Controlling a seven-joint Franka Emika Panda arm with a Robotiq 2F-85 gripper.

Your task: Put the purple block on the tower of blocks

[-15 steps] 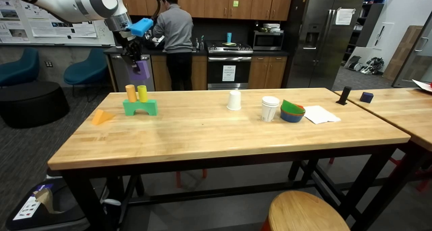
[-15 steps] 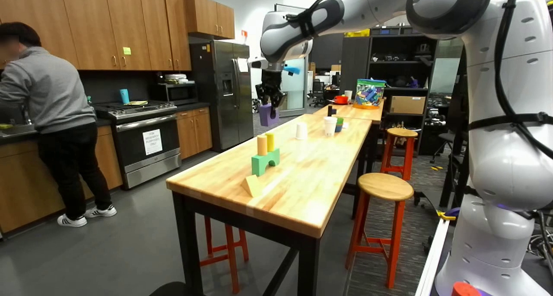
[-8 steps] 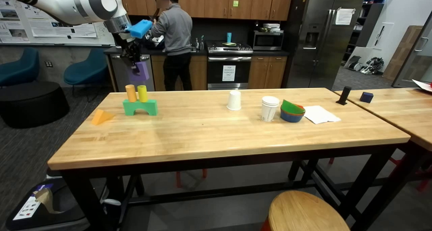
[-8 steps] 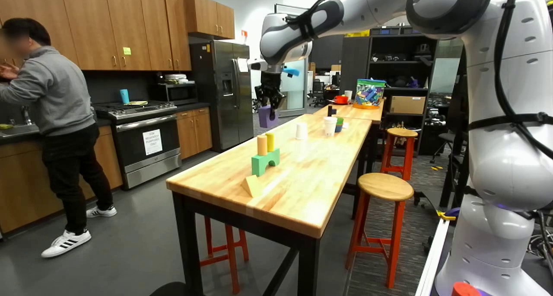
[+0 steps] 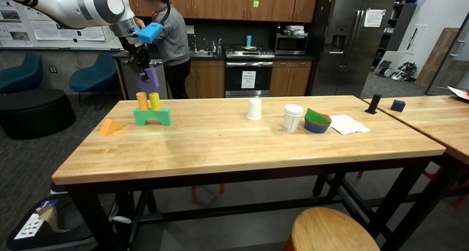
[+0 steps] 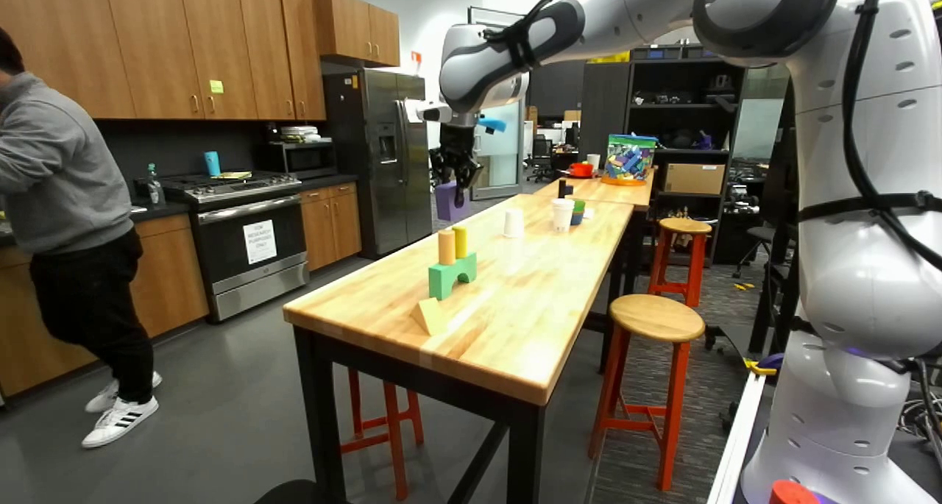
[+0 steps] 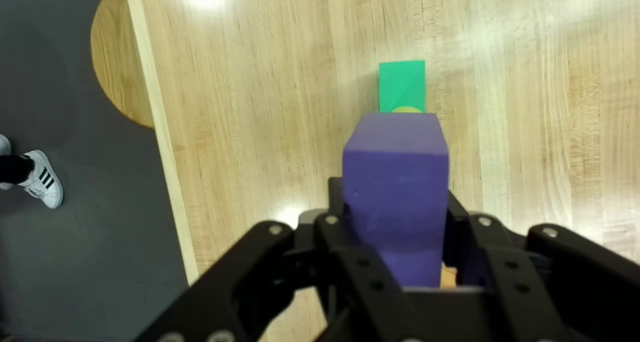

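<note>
The purple block [image 5: 148, 80] is held in the air by my gripper [image 7: 394, 199], whose fingers close on its two sides in the wrist view. It also shows in an exterior view [image 6: 450, 202]. The tower stands on the table: a green arch base [image 5: 152, 115] with an orange cylinder [image 5: 142, 101] and a yellow cylinder [image 5: 154, 102] upright on it, side by side. The purple block is above the cylinder tops and apart from them. In the wrist view the block hides most of the tower; one end of the green base [image 7: 402, 85] and a sliver of yellow show.
An orange wedge [image 5: 111, 127] lies on the table [image 5: 220, 152] near the tower. An upturned white cup [image 5: 254, 109], stacked white cups [image 5: 292, 118], bowls [image 5: 317, 121] and a paper [image 5: 348, 124] stand farther along. A person [image 6: 66, 217] is beside the kitchen counter.
My gripper with the purple block has moved slightly down and to the left in both exterior views. The tower has not moved. The person has turned and shifted left.
</note>
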